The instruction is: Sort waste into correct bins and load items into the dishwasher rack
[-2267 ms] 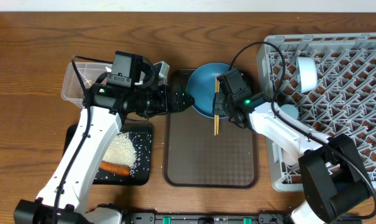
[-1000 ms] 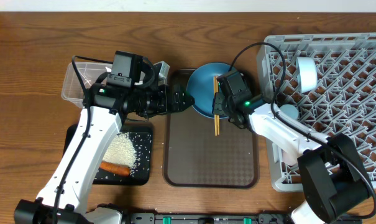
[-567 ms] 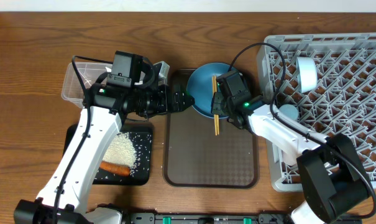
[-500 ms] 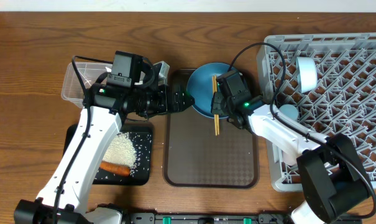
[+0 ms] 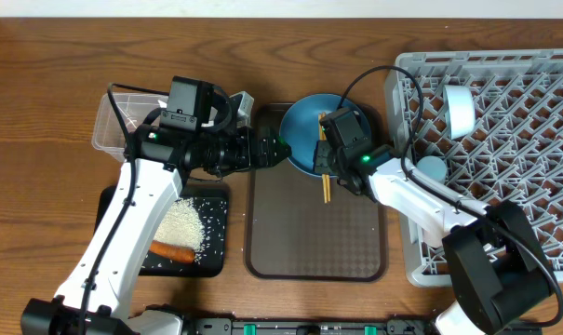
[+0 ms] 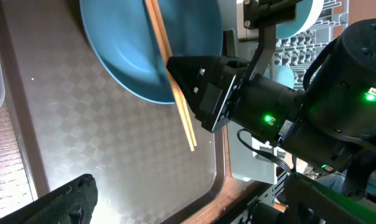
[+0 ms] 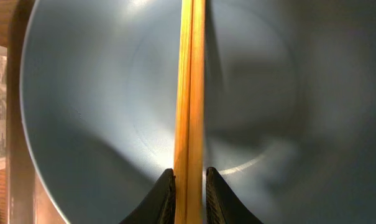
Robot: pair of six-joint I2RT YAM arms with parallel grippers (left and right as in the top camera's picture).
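Note:
The wooden chopsticks [image 5: 324,184] lie from the dark blue plate [image 5: 302,126] onto the brown serving tray [image 5: 315,233]. My right gripper [image 5: 326,160] is part open around them over the plate. The right wrist view shows the jaws [image 7: 189,186] on either side of the pair [image 7: 191,93] above the plate [image 7: 82,99]. My left gripper [image 5: 270,152] is open and empty at the plate's left edge. Its view shows the plate [image 6: 138,56], the chopsticks [image 6: 178,93] and its own fingers [image 6: 194,211] wide apart. The grey rack [image 5: 514,158] is on the right.
A clear tub [image 5: 118,116] stands at the back left. The black tray [image 5: 211,251] in front of it holds rice [image 5: 181,223] and a carrot [image 5: 172,251]. A pinkish-white cup [image 5: 460,107] and a light blue cup [image 5: 432,169] sit in the rack.
My right gripper has shifted slightly left over the plate with the chopsticks between its jaws. The left arm has not moved.

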